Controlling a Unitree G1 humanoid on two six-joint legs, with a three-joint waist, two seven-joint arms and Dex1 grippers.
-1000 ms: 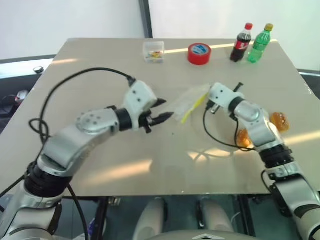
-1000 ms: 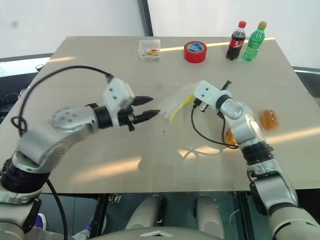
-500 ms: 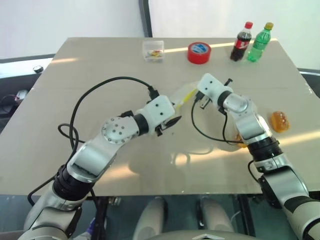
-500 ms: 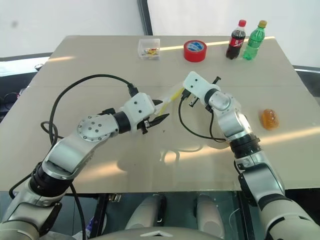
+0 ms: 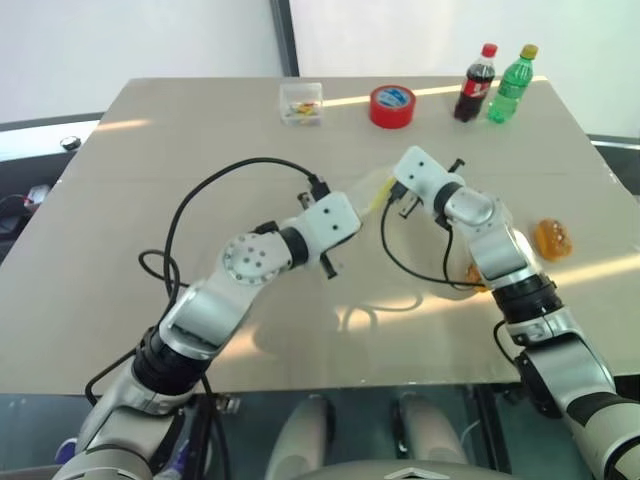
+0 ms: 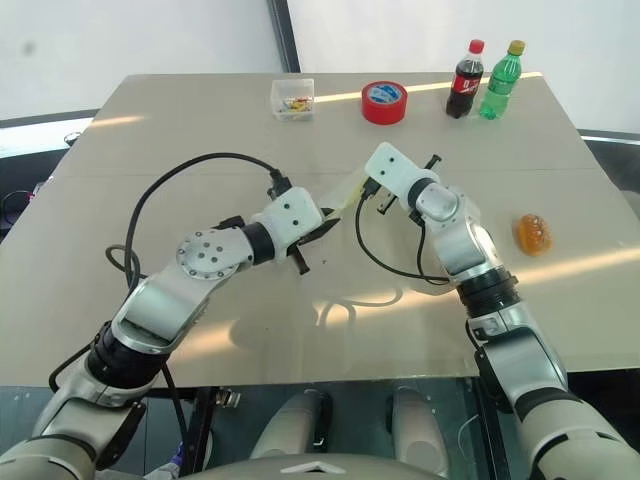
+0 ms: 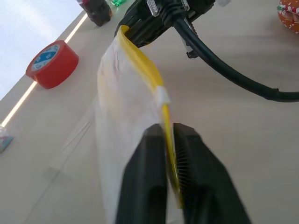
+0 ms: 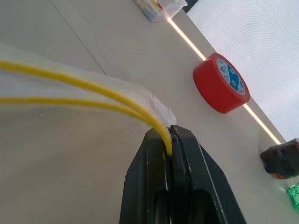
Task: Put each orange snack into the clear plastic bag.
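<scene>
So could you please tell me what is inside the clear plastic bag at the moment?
Nothing orange shows through the clear plastic bag with the yellow seal strip, pinched by both hands. One glossy orange snack lies on the table; another peeks from behind the right arm. The bag's lower part is hidden.

You're at a lab-style test bench. A bare beige table (image 5: 150, 150) stands against plain white wall panels (image 5: 120, 40). Staged props sit along its far edge: red tape roll (image 5: 392, 105), two small bottles (image 5: 492, 83).

beige table (image 5: 200, 130), tape roll (image 5: 392, 105), bottles (image 5: 492, 85)
</scene>
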